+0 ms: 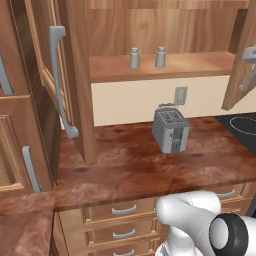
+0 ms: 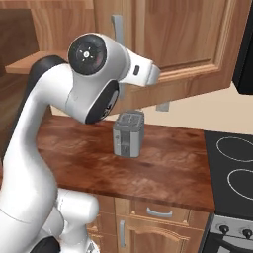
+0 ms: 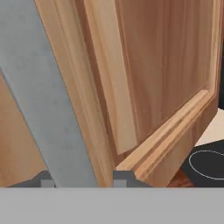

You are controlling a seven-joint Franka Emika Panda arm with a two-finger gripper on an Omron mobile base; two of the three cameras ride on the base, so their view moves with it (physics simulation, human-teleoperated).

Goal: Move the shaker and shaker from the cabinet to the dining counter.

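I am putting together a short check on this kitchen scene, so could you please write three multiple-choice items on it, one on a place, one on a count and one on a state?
1. Where do the shakers stand?
A. on the cabinet shelf
B. on the worktop beside the toaster
C. on the stove

2. How many shakers are there?
A. one
B. two
C. three

3. What is the hand doing?
A. holding a shaker
B. hanging open above the toaster
C. closed on the door handle

Key: 1 A, both shakers stand on the cabinet shelf, above the toaster. 2 B, two alike grey shakers stand side by side. 3 C, in the hand view the fingertips of the hand flank the grey door handle.
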